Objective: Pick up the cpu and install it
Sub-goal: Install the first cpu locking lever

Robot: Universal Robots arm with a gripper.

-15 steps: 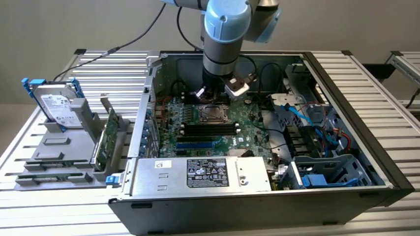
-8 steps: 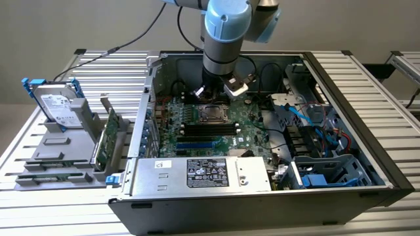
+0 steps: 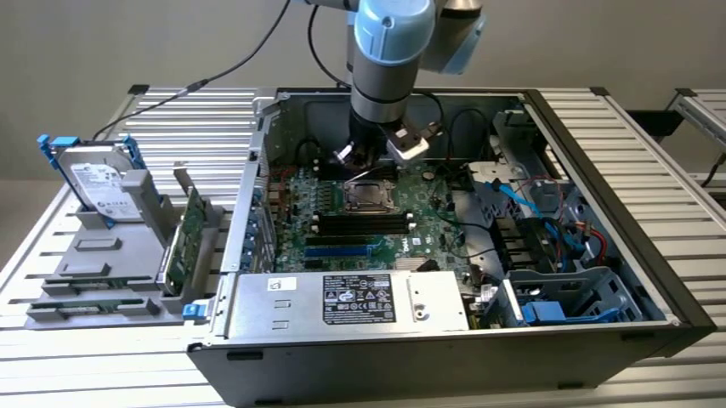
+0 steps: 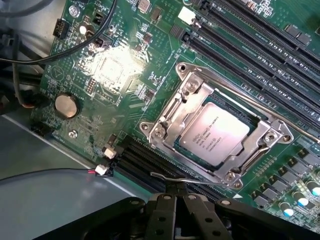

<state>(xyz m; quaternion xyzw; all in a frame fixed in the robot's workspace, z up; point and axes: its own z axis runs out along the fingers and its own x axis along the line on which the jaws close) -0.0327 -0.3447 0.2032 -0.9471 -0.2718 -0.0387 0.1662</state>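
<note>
An open computer case (image 3: pixel 454 340) is seen lying on a slatted metal bench (image 3: pixel 193 119), with the green motherboard (image 3: pixel 437 229) exposed inside. The arm is lowered into the case, and the tool (image 3: pixel 378 161) is held just above the processor socket (image 3: pixel 369 195). In the wrist view the tool (image 4: pixel 175 202) is shown clenched, its black fingers (image 4: pixel 160 215) pressed together with nothing gripped between them. The cpu (image 4: pixel 215 132) is seated flat in the socket, its dull silver top facing up and printed text visible on it; it is bordered by a silver metal frame (image 4: pixel 170 112), and a thin wire lever (image 4: pixel 172 178) is raised off the frame, up to the tool's fingertips. The cpu is not touched by the tool. Black memory slots (image 4: pixel 260 55) run beside the socket, and a round coin cell (image 4: pixel 65 105) is set further off on the board. Outside the case, towards the exterior view's left, a hard drive (image 3: pixel 97 174) in a blue bracket is stood upright in a grey holder (image 3: pixel 102 246), with green card boards (image 3: pixel 187 234) beside it.
</note>
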